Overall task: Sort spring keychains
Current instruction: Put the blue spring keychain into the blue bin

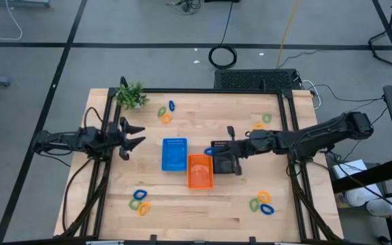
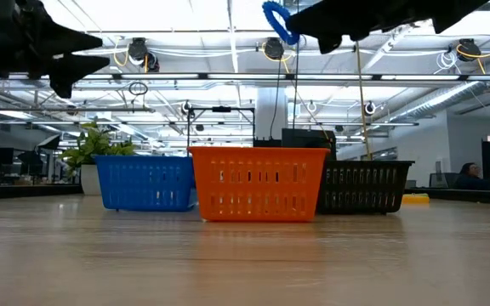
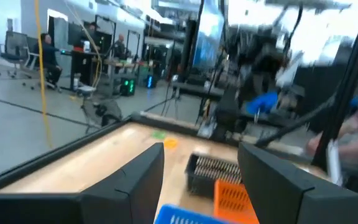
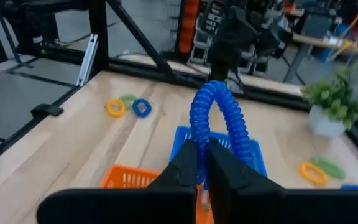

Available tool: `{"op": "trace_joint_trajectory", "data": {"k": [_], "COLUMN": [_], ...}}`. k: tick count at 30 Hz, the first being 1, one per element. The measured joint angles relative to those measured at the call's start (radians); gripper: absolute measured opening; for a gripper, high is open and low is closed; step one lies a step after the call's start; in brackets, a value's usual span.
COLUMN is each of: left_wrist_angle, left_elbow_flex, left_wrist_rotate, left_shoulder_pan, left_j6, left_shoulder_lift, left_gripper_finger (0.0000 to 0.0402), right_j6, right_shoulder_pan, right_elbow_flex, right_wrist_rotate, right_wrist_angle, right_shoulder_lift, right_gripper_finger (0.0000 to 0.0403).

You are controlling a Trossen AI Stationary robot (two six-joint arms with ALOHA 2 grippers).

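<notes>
Partly hidden, blue spring keychain [image 4: 219, 127] pinched in right hand [image 4: 202, 163], lower end unseen

1. A blue basket [image 1: 174, 154] stands near the middle of the wooden table [image 1: 155, 211].
2. An orange basket [image 1: 199, 171] sits just beside it, on its right in the high view and slightly nearer the table's front edge.
3. A black basket [image 2: 364, 187] stands beyond the orange one; in the low view it shows behind its right side.
4. A small green plant [image 1: 132, 95] in a white pot rests at the table's far left corner.
5. A coiled black cable [image 1: 223, 56] lies on the grey floor beyond the table.
6. A person [image 2: 469, 174] sits far off in the room behind.
</notes>
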Motion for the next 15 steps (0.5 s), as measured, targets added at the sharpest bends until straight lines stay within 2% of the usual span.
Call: {"op": "trace_joint_trajectory", "data": {"k": [7,13,15], "left_wrist_angle": [0.027,0.030,0.036], "left_elbow_flex": [0.000,0.000,0.000], "left_wrist_rotate": [-0.001,-0.157,-0.173], "left_shoulder_pan": [0.000,0.000,0.000], "left_j6": [-0.005,-0.051,-0.049], "left_shoulder_lift": [0.000,0.029,0.053], "left_gripper_finger": [0.0214,0.0214,0.0214], "right_j6": [-0.060,-0.043,-0.032], "right_shoulder_pan": [-0.011,-0.033,-0.034], "right_elbow_flex": [0.000,0.000,0.000], "right_wrist_rotate": [0.000,0.001,0.000], "right_wrist_angle": [0.060,0.044,0.043], "right_shoulder_lift": [0.043,0.046,0.046], "right_gripper_finger": [0.0002,0.0002,0.0002]}}
